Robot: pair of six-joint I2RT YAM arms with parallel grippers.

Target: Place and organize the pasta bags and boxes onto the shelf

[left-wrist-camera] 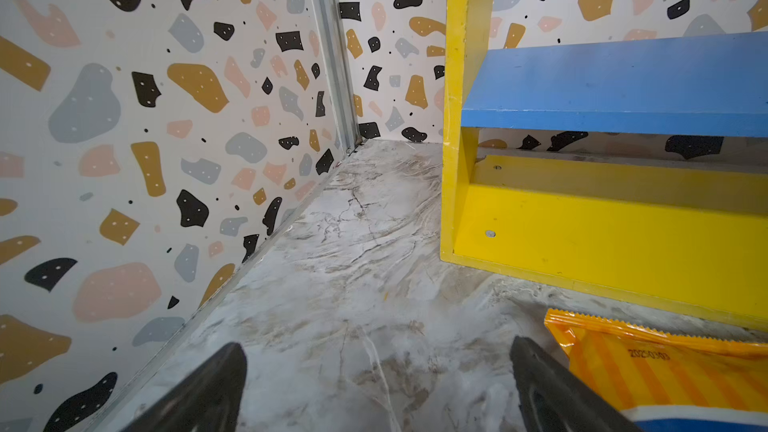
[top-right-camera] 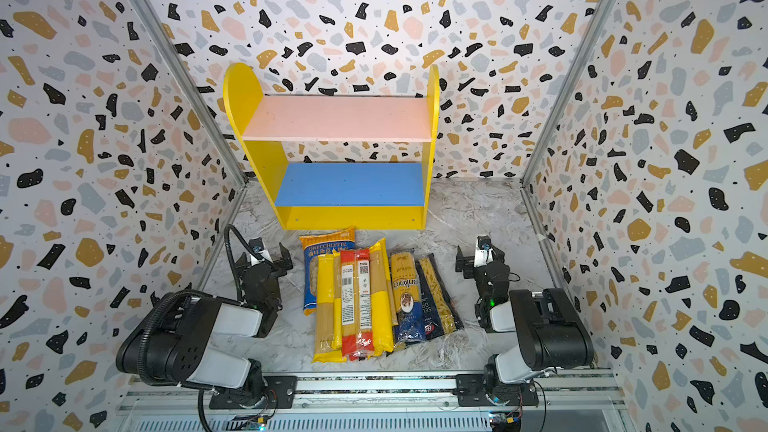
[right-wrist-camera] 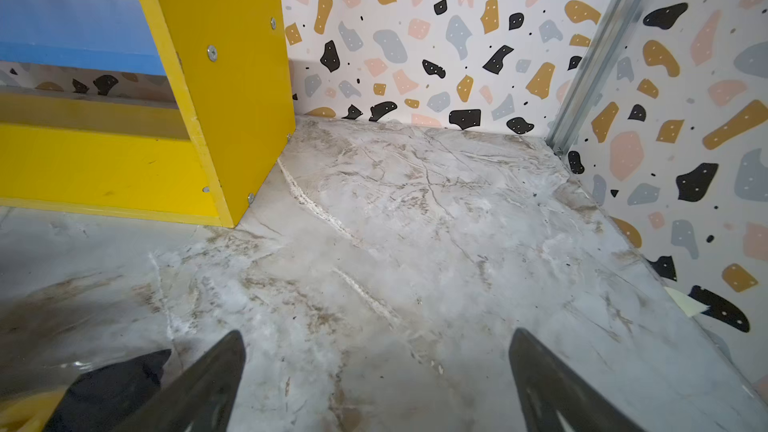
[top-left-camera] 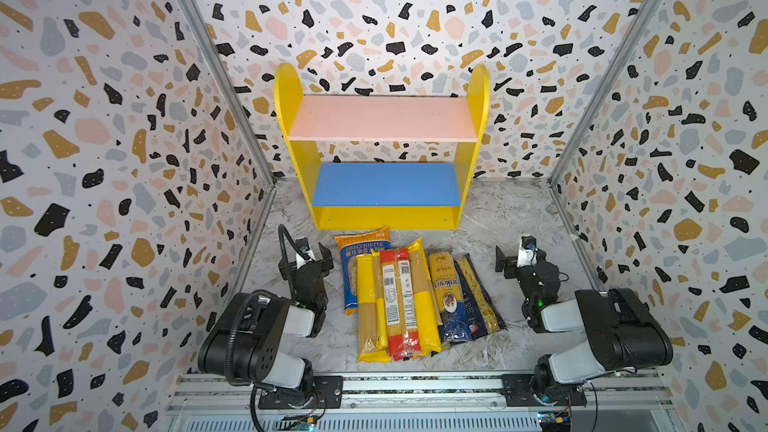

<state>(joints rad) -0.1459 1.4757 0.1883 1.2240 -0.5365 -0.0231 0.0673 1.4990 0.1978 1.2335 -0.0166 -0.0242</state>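
The shelf stands against the back wall, its pink upper board and blue lower board bare. In front of it the pasta packs lie side by side on the floor: an Orecchiette bag, a yellow spaghetti pack, a red one, another yellow one, a dark blue and gold one and a navy bag. My left gripper rests open left of the Orecchiette bag. Right of the packs, my right gripper is open and holds nothing.
Patterned walls close in the marble floor on three sides. A metal rail carrying both arm bases runs along the front. Bare floor lies between each gripper and the shelf's foot.
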